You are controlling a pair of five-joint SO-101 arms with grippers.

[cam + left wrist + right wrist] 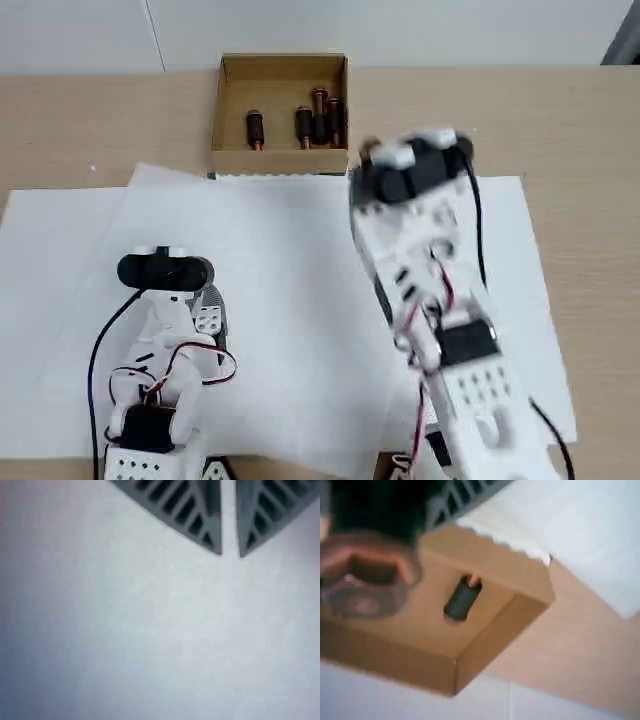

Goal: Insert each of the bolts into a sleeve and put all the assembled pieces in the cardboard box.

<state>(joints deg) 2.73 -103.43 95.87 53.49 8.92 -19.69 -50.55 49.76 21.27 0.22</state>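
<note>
At the box's [228, 112] 4 o'clock corner, the right hand [374, 157] grips a piece [365, 582], copper end facing its wrist camera. Pieces [255, 129] lie inside, long axes 12-to-6. The left hand [229, 547], practically closed and empty, hovers over paper [290, 290] on the bench [80, 120].

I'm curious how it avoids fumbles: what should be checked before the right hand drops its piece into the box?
1. The right hand grips the held piece: ok.
2. The held piece is above the cardboard box opening: cannot tell; it hangs near a side wall.
3. Bare floor left in the box: ok.
4. The finished pieces lie inside the box: ok.
5. The left hand rests apart on the paper, holding nothing: ok.
</note>
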